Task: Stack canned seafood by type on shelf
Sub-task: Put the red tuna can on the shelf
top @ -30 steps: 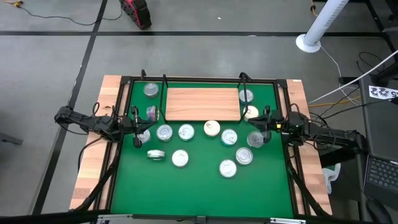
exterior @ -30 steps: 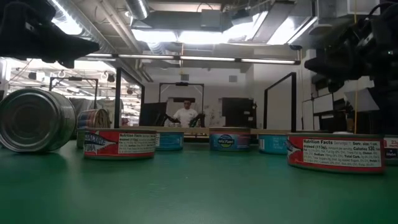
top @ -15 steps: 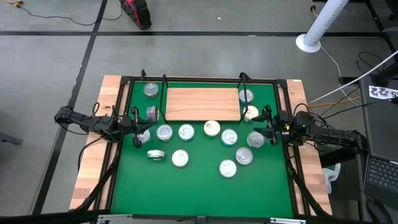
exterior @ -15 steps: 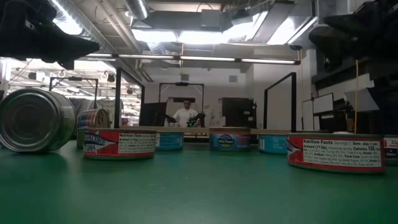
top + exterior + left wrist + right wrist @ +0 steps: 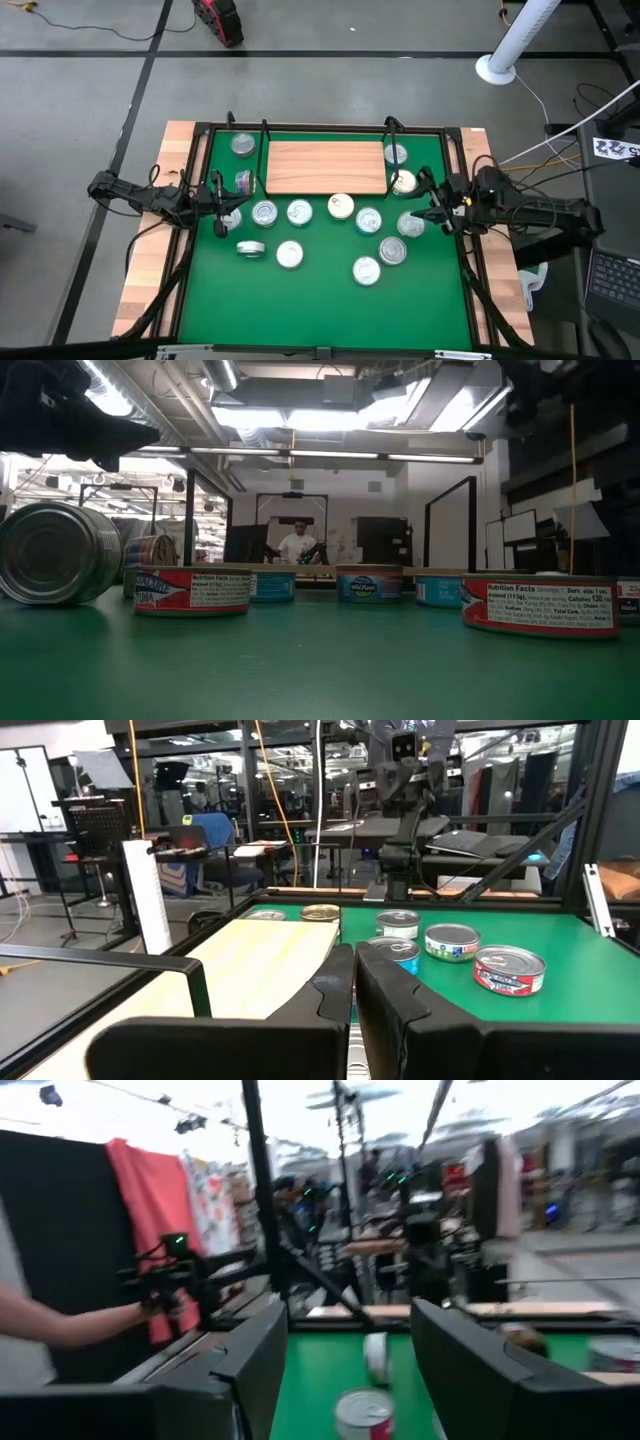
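No tins (image 5: 299, 212) stand on the shelf (image 5: 326, 166) yet; all lie on the green mat around it. The right gripper (image 5: 428, 207) hovers near the shelf's corner, fingers wide; the left gripper (image 5: 218, 207) waits, fingers nearly closed, empty.

Overhead, mat-level and wrist cameras share the tins (image 5: 299, 212).

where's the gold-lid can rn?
In the high view, the gold-lid can sits on the green mat just off the wooden shelf's right front corner, close to the open right gripper.
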Controlling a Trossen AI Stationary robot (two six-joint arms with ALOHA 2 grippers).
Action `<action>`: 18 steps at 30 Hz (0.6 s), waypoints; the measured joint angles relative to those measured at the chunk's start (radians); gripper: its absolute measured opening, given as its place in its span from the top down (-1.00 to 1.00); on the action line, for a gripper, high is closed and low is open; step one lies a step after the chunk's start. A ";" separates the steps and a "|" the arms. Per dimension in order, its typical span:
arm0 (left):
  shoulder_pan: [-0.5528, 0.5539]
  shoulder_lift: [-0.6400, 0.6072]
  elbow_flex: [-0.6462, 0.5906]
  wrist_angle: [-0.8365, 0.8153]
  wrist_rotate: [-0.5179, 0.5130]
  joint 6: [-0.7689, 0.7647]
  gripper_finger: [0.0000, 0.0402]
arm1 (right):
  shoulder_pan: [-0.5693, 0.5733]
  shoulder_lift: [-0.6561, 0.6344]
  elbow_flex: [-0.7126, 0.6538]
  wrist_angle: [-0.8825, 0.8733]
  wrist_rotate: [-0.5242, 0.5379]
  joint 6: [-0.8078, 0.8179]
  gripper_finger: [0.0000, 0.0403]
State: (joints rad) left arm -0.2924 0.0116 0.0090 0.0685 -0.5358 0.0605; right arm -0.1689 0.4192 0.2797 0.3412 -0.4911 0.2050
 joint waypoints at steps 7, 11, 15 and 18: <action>0.000 0.000 0.000 0.000 0.000 -0.002 0.95 | 0.222 0.283 0.125 -0.003 0.020 -0.068 -0.05; 0.000 0.000 0.000 0.000 0.000 -0.002 0.95 | 0.381 0.445 0.222 -0.078 0.100 -0.177 -0.05; 0.000 0.000 0.000 0.000 0.000 -0.002 0.95 | 0.509 0.599 0.343 -0.336 0.261 -0.243 -0.05; 0.000 0.000 0.000 0.000 0.000 -0.002 0.95 | 0.582 0.714 0.429 -0.531 0.362 -0.259 -0.05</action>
State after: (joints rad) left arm -0.2924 0.0116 0.0090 0.0681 -0.5358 0.0589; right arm 0.4131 1.1336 0.7084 -0.1893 -0.1290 -0.0543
